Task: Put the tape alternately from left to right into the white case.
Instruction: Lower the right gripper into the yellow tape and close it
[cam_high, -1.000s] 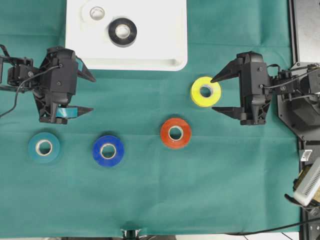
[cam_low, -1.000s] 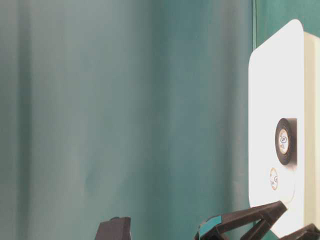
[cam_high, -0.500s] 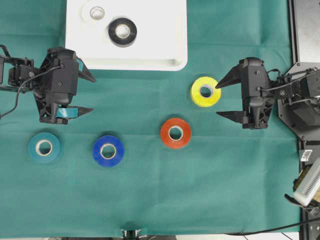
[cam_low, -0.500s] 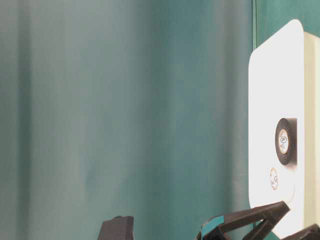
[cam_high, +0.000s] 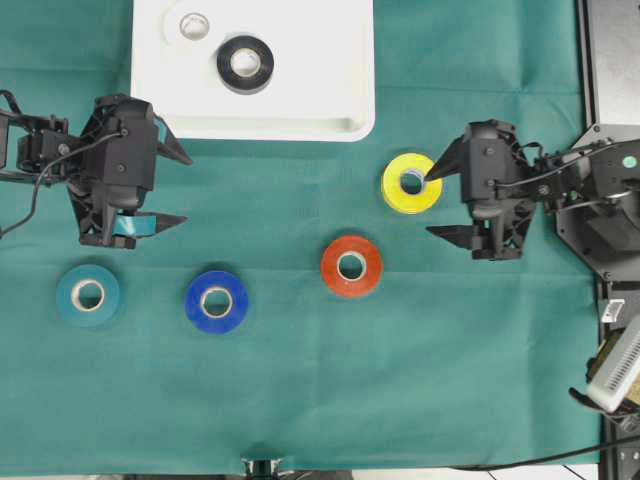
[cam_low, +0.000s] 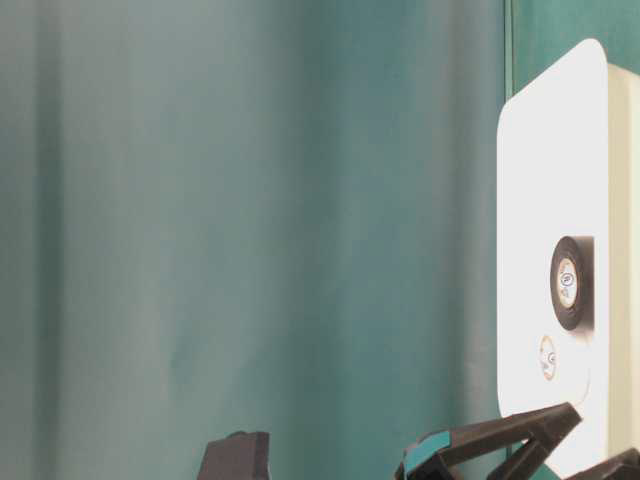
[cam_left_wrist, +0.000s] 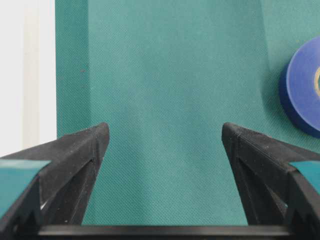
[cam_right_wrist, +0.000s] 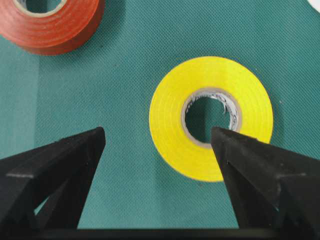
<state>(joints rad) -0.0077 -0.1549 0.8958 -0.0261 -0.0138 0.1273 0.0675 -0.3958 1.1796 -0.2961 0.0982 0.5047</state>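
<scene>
far left: left gripper (cam_high: 165, 187) hovering over bare cloth between the white case (cam_high: 300, 90) and the near row of rolls, fingers spread wide with nothing between them, seemingly parked while the other arm takes its turn. below it, nearest the left edge, teal roll (cam_high: 88, 294) lying flat, hole up; just right of that, blue roll (cam_high: 216, 300), also flat, its edge showing at the right of the left wrist view (cam_left_wrist: 305, 95). flat poses leaving each rim open to a pinch from above. at the far side, inside the white case near its left end, white roll (cam_high: 194, 25) and black roll (cam_high: 245, 64) side by side, apparently already delivered, so two of six placed by this reckoning. toward the middle, red roll (cam_high: 351, 266) flat on the cloth, well apart from the case. further right, yellow roll (cam_high: 412, 183) just off the case's near right corner. right gripper (cam_high: 432, 204) jaws wide apart, holding nothing, one fingertip (cam_right_wrist: 235, 145) over the ring's core edge, the other (cam_right_wrist: 85, 150) on open cloth beside it. likely lined up to straddle one wall of the ring before closing.
</scene>
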